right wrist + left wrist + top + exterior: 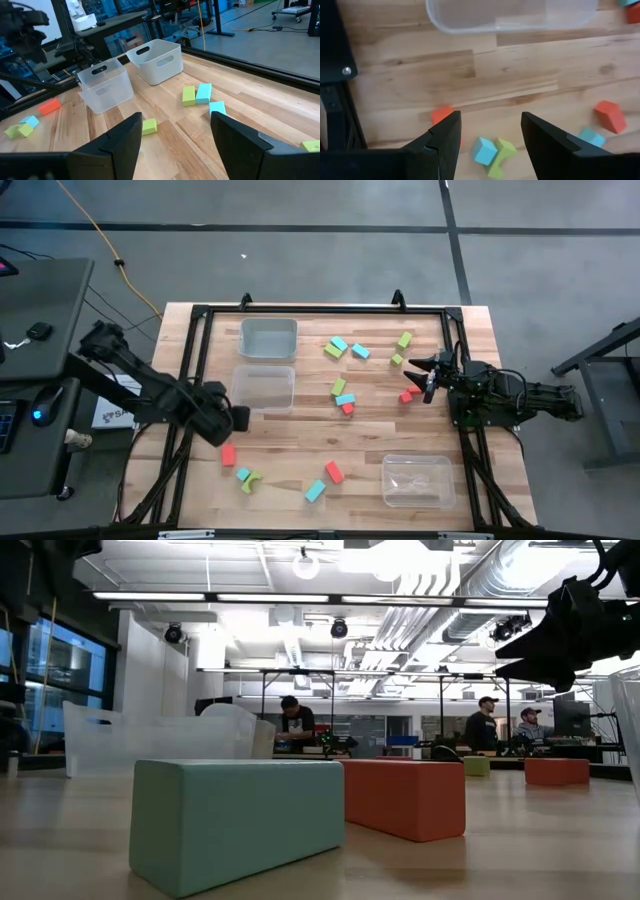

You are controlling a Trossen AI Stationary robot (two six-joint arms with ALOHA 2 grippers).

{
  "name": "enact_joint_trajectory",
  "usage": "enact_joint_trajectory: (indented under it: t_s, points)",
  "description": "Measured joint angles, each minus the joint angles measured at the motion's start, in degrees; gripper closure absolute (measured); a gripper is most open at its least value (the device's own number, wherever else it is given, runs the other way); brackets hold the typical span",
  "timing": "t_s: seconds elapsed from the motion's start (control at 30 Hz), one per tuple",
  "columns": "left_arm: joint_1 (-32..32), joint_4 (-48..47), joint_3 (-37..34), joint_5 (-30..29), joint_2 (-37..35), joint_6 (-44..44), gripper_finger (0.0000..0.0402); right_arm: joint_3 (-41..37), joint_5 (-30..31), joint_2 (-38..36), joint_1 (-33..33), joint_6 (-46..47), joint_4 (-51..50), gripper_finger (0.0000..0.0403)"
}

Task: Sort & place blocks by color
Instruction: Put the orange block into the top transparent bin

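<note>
Blocks in cyan, red and green lie scattered on the wooden table [300, 430]. My left gripper [238, 418] [490, 135] hangs open above the table's near left part, pointing steeply down. Below it lie a red block [441, 115] [228, 455], partly hidden behind one finger, a small cyan cube [484, 151] and a green arch [501, 156]. My right gripper [425, 370] [175, 135] waits open at the table's right edge, pointing about level over the table, with two red blocks [409, 393] just beside it. Neither gripper has anything between its fingers.
One white and two clear bins stand on the table: far left [268, 337], middle left [264, 388] close to my left gripper, and near right [416, 478]. More blocks lie mid-table [343, 398] and at the near edge [324, 481] [240, 820]. A black frame [190, 380] borders the table.
</note>
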Motion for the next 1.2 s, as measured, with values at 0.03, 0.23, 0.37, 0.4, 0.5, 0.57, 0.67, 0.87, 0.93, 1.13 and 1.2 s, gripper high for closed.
enact_joint_trajectory:
  t_s: [0.03, 0.23, 0.37, 0.4, 0.5, 0.57, 0.67, 0.87, 0.93, 1.13, 1.2]
  points:
    - [-0.7, 0.0, 0.0, 0.0, 0.7, -1.0, 0.0218, 0.0, 0.0, 0.0, 0.0, 0.0, 0.0, 0.0176]
    - [-4.9, 0.0, 0.0, 1.0, 5.5, -6.5, 0.0218, 0.0, 0.0, 0.0, 0.0, 0.0, 0.0, 0.0176]
    - [-7.0, 0.0, 0.0, 4.1, 9.1, -8.6, 0.0218, 0.0, 0.0, 0.0, 0.0, 0.0, 0.0, 0.0176]
    - [-7.5, 0.0, 0.0, 5.0, 10.0, -9.2, 0.0218, 0.0, 0.0, 0.0, 0.0, 0.0, 0.0, 0.0176]
    - [-8.4, 0.5, 0.0, 7.4, 12.3, -10.1, 0.0218, 0.0, 0.0, 0.0, 0.0, 0.0, 0.0, 0.0176]
    - [-8.8, 0.9, 0.0, 8.1, 13.8, -10.3, 0.0218, 0.0, 0.0, 0.0, 0.0, 0.0, 0.0, 0.0176]
    - [-8.9, 1.9, 0.0, 8.9, 15.3, -11.3, 0.0218, 0.0, 0.0, 0.0, 0.0, 0.0, 0.0, 0.0176]
    - [-8.9, 3.9, -0.7, 9.6, 17.2, -12.8, 0.0218, 0.0, 0.0, 0.0, 0.0, 0.0, 0.0, 0.0176]
    - [-8.8, 4.2, -2.1, 10.9, 17.1, -12.9, 0.0218, 0.0, 0.0, 0.0, 0.0, 0.0, 0.0, 0.0176]
    - [-8.3, 6.8, -7.4, 13.3, 11.3, -13.5, 0.0218, 0.0, 0.0, 0.0, 0.0, 0.0, 0.0, 0.0176]
    - [-8.3, 6.9, -8.3, 12.7, 8.8, -13.8, 0.0218, 0.0, 0.0, 0.0, 0.0, 0.0, 0.0, 0.0176]
